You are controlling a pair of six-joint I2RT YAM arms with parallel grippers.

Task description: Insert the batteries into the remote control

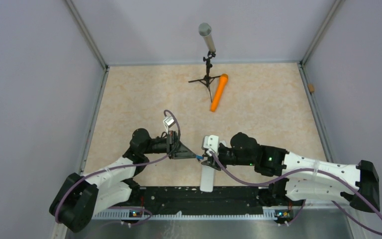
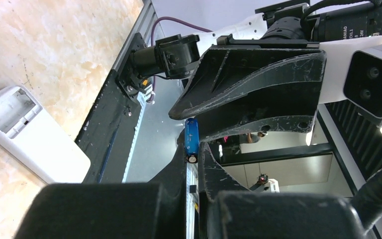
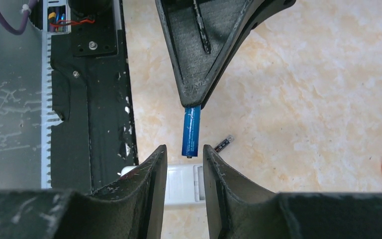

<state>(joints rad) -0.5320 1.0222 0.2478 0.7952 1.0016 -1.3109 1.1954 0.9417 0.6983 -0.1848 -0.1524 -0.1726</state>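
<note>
Black left gripper (image 3: 193, 101) clamped on one end of blue battery (image 3: 191, 130); its long axis points at right gripper (image 3: 184, 152), fingers apart, free end at their gap. We judge right arm nearer remote control (image 2: 30, 137), lying back-up on worktop (image 3: 303, 99) just beneath, compartment open.

Beneath my jaws lies a tabletop (image 1: 258, 109) with a pale beige, marbled stone pattern, evenly lit, with only soft shadows. Plain lilac-grey walls (image 1: 30, 74) rise to the left, to the right and far ahead of my jaws. They are held in thin aluminium frame posts (image 1: 87, 35) that come down to the table's edge rails (image 1: 93, 119). Behind my jaws, along the near edge, runs a black mounting rail (image 1: 179, 196), scuffed with white flecks. Beyond it is a strip of scratched grey metal (image 3: 10, 114).
</note>
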